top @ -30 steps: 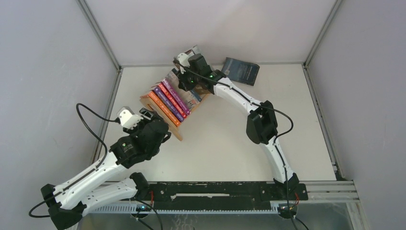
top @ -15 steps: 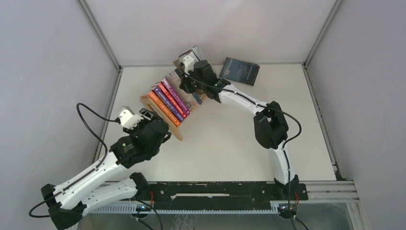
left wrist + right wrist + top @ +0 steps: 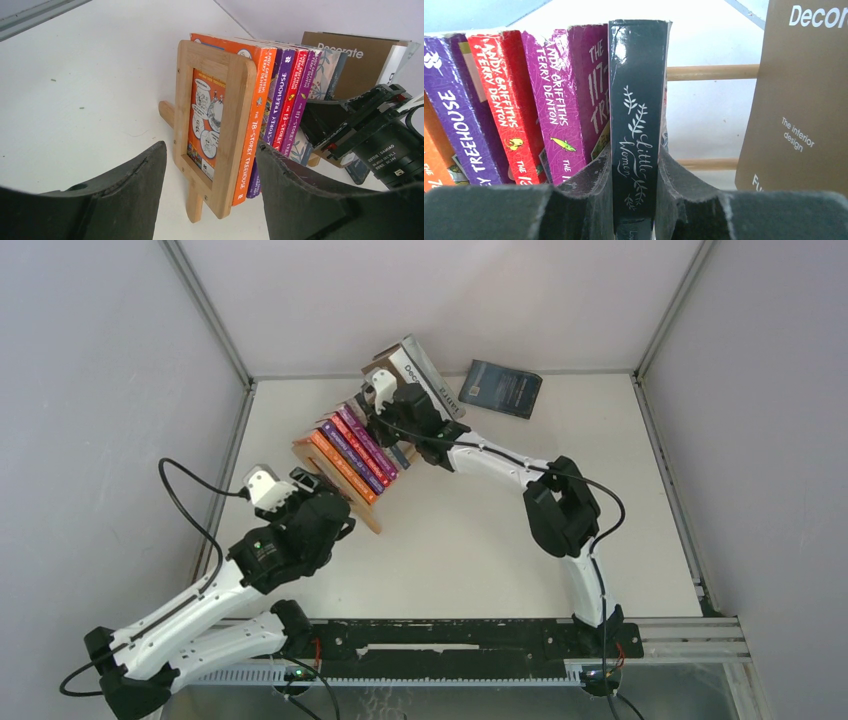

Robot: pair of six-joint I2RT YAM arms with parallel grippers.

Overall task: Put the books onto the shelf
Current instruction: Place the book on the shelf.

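**Books stand in the shelf, one more held by the right pincer**

We see four Treehouse paperbacks upright and side by side in the small wooden shelf. The orange paperback is against the near end frame, then a purple one, a red one and a second purple paperback.

The right pincer is clamped on the dark Little Women volume. It holds the volume upright, spine outward, between the shelf rails, just beside that second purple paperback.

Beyond a gap, the brown Decorate book stands at the shelf's far end. We cannot tell whether it sits inside the rails.

A dark blue book lies flat on the surface near the back wall, well apart from the shelf.

The left pincer is open, with both fingers short of the near end frame and the orange paperback.
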